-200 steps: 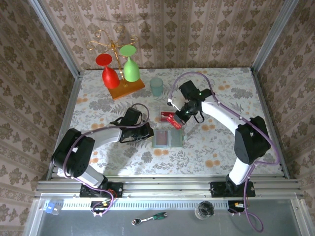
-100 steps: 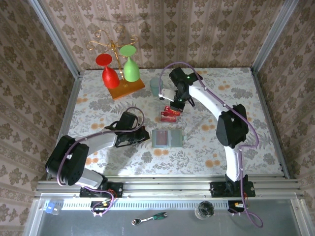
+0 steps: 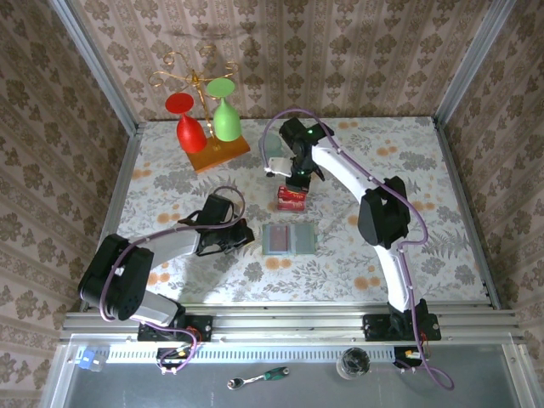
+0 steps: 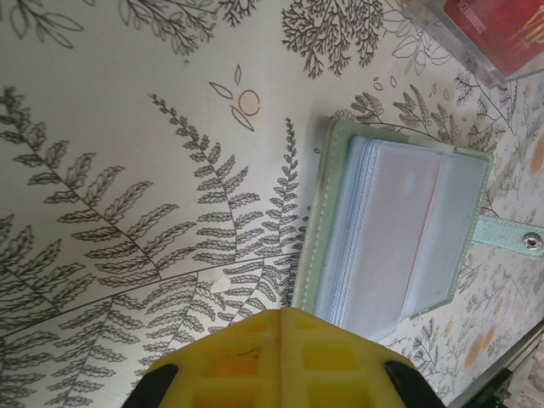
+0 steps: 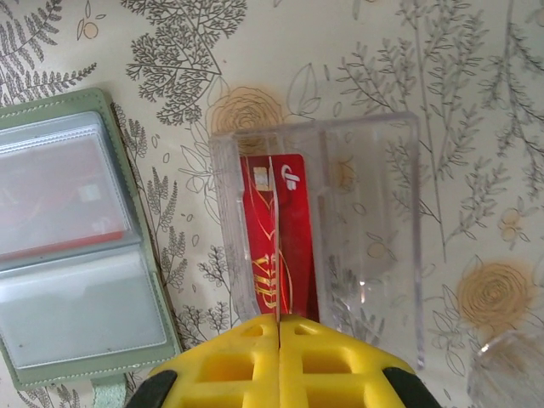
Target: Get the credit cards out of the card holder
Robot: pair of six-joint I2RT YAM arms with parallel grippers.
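One red card [image 5: 289, 255]: in clear tray [image 5: 374, 212].
My right gripper [image 5: 279, 340]: closed, holding another red card.
My left gripper [image 4: 280, 340]: closed, near card holder [image 4: 399, 238].

Glass rack [image 3: 194, 83]: gold wire on an orange base [image 3: 219, 155], far-left corner of the table.
Red glass [image 3: 190, 127]: hangs bowl-down on the rack's left side.
Green glass [image 3: 225, 117]: hangs bowl-down just beside the red one.
Teal cup [image 3: 269, 151]: upright, right of the base.
Clear tray [image 5: 374, 255]: mid-table, on the floral tablecloth [image 3: 161, 183].
Wrench [image 3: 259, 376]: on the grey ledge below the table's near edge.
Glass jar [image 3: 354, 364]: same ledge, right of the wrench.
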